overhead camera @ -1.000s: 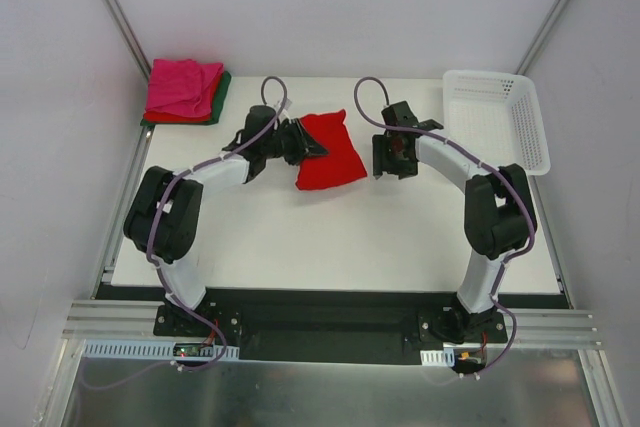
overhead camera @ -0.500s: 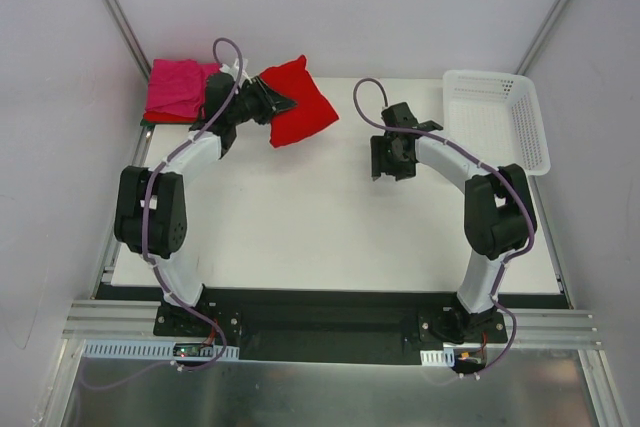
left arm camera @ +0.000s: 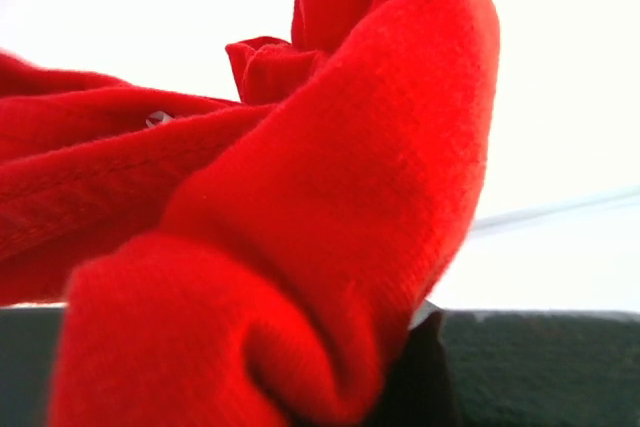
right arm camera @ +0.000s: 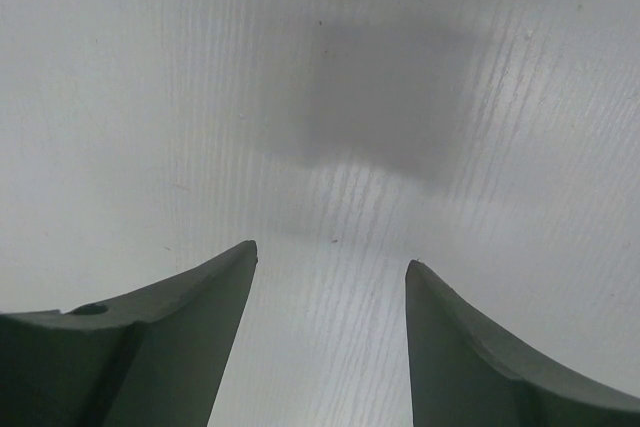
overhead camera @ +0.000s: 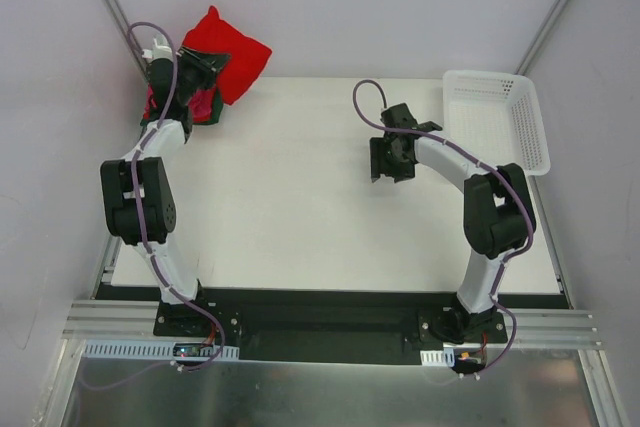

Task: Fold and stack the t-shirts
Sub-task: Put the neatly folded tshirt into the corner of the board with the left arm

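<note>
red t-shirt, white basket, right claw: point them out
red t-shirt (overhead camera: 238, 57), top view, middle of the bunched cloth
white basket (overhead camera: 484, 75), top view, far rim
right claw (right arm camera: 330, 252), right wrist view, midway between its fingertips

Can't make out any text, labels, brand marks or numbers in any of these views, nothing legible at all.

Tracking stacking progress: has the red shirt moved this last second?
Yes. The left gripper carried the red shirt leftward from mid-table to over the corner stack.
</note>
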You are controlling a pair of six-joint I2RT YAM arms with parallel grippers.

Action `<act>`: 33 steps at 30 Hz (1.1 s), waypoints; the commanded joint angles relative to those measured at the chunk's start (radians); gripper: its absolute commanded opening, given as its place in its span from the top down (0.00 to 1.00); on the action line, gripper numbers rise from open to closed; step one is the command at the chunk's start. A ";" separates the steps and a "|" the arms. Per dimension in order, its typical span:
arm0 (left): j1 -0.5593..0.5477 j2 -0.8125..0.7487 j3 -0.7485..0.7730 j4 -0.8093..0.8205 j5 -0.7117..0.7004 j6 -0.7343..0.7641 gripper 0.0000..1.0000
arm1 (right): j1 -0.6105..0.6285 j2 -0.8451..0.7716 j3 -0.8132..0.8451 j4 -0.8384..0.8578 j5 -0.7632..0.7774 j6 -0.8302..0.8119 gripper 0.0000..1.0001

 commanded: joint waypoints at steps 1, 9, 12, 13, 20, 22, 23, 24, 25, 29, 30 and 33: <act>0.055 0.072 0.137 0.171 -0.055 -0.090 1.00 | -0.006 0.014 0.005 -0.025 -0.005 -0.013 0.36; 0.135 0.261 0.379 0.178 -0.085 -0.129 1.00 | -0.019 0.060 0.020 -0.039 -0.042 -0.011 0.36; 0.157 0.340 0.468 0.181 -0.104 -0.139 1.00 | -0.024 0.082 0.028 -0.050 -0.053 -0.005 0.36; 0.161 0.359 0.487 0.186 -0.109 -0.144 1.00 | -0.024 0.088 0.034 -0.056 -0.059 -0.007 0.36; 0.197 0.517 0.646 0.212 -0.158 -0.172 1.00 | -0.033 0.120 0.071 -0.102 -0.064 -0.019 0.36; 0.207 0.537 0.654 0.212 -0.169 -0.162 1.00 | -0.039 0.128 0.077 -0.111 -0.065 -0.025 0.36; 0.212 0.540 0.646 0.212 -0.172 -0.162 1.00 | -0.039 0.131 0.085 -0.116 -0.065 -0.025 0.36; 0.216 0.540 0.639 0.212 -0.175 -0.159 1.00 | -0.047 0.134 0.088 -0.120 -0.068 -0.027 0.36; 0.221 0.537 0.628 0.223 -0.177 -0.159 1.00 | -0.049 0.141 0.093 -0.124 -0.073 -0.027 0.36; 0.242 0.505 0.519 0.252 -0.195 -0.145 1.00 | -0.056 0.160 0.119 -0.131 -0.084 -0.030 0.36; 0.246 0.494 0.501 0.263 -0.195 -0.145 1.00 | -0.059 0.166 0.126 -0.131 -0.087 -0.028 0.36; 0.258 0.484 0.444 0.289 -0.193 -0.161 1.00 | -0.059 0.172 0.129 -0.131 -0.091 -0.028 0.36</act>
